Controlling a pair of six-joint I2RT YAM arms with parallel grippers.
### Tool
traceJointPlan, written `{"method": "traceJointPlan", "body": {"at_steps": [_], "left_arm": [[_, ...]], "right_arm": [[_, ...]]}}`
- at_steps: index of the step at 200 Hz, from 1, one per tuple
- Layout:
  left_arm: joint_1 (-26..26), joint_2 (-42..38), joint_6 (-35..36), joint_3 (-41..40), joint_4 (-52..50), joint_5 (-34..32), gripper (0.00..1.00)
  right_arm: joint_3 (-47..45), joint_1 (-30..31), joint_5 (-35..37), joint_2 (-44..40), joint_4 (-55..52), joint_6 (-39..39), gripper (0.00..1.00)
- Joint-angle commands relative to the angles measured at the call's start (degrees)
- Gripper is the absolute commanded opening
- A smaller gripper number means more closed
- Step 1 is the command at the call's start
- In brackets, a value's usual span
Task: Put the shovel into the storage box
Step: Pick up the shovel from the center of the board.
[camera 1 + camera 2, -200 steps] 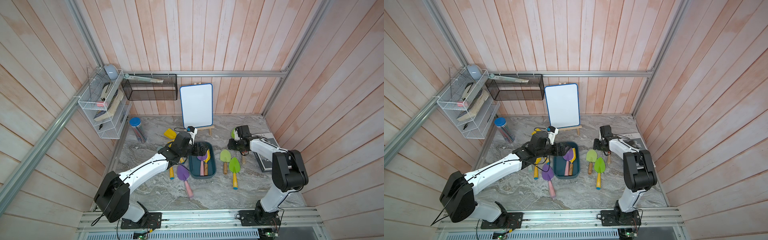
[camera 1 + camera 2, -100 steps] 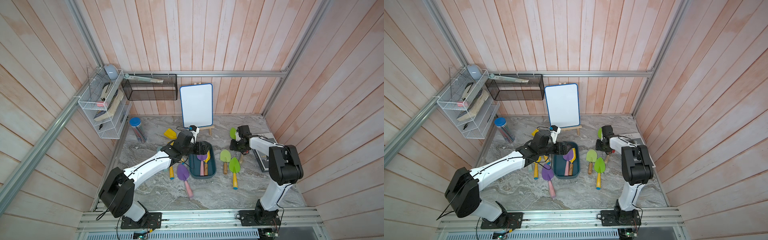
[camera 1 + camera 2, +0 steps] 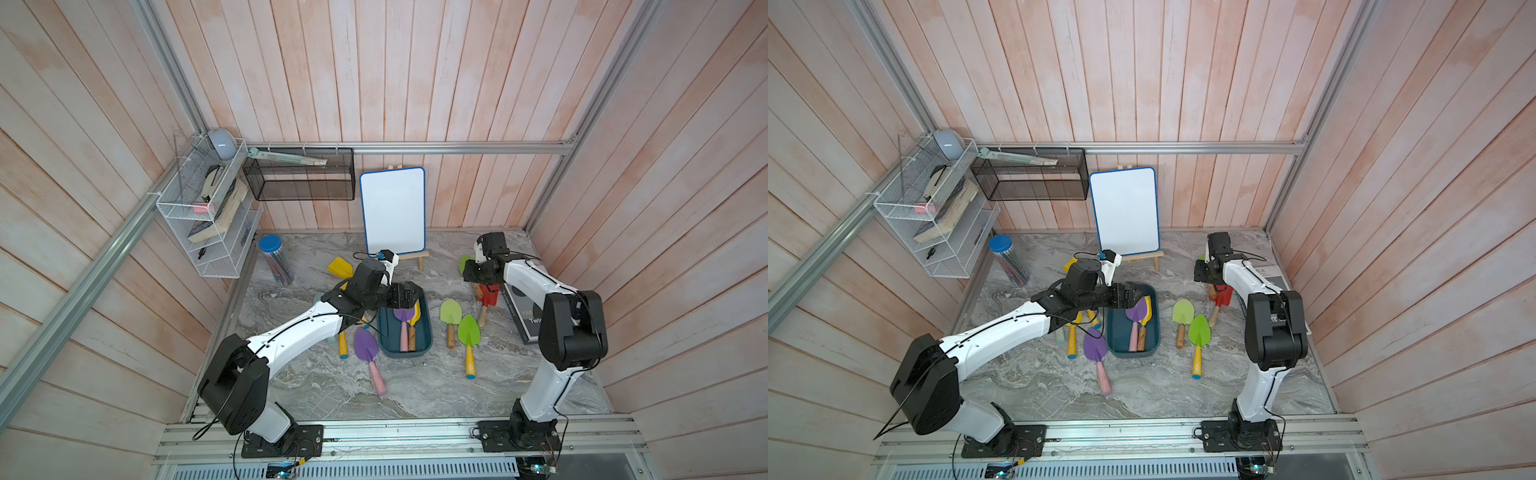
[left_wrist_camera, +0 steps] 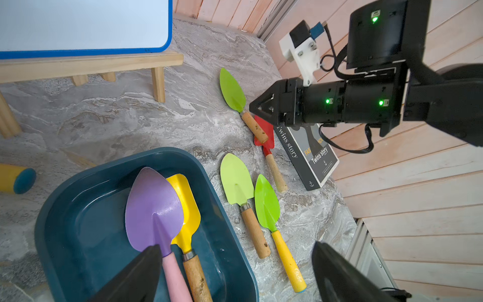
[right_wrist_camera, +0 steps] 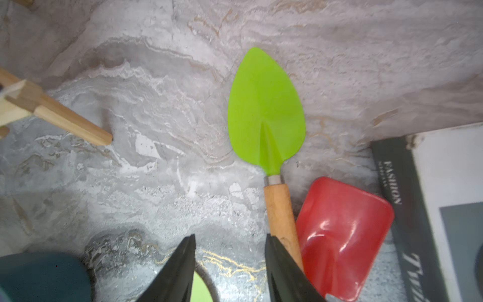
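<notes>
Your green shovel is not in the storage box. It lies flat on the gray table, near the back wall, well apart from the box. Its leaf-shaped blade points to the back wall, and its wooden handle points to the front.

Your right gripper hangs low over the end of that handle. Its jaws are about half open and nothing is between them. In the right wrist view the handle runs just beside one finger, on the outside of it. You cannot tell if that finger touches the wood.

A red shovel lies right next to the handle, on its other side. A dark book lies just past the red one.

The storage box sits in the middle of the table. A purple shovel and a yellow shovel lie inside it, side by side. Your left gripper floats above the back end of the box. Its jaws are wide open and it holds nothing.

Two more green ones lie on the table between the box and the book. A second purple one lies just beside the box, on its other side. A whiteboard stands at the back wall.
</notes>
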Motion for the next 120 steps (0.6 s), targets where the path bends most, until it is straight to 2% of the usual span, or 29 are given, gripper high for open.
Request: {"method": "traceJointPlan", "body": {"at_steps": [1,65,120], "left_arm": [[0.44,0.72,0.59,1.25,0.06,0.51,0.95],[0.75,1.17,0.07,1.29,0.02,0.25,0.95],[0.83,1.97,-0.11,1.62,-0.2,0.46,0.95]], "right_arm": [[1.9,-1.13,2.58,3.32,-3.78,-2.74,0.5],[5.59,-1.89,2.89,8.45,-5.16,-5.52,0.49],[2.39,-1.87,3.0,8.9,-3.61,-5.35,0.46]]}}
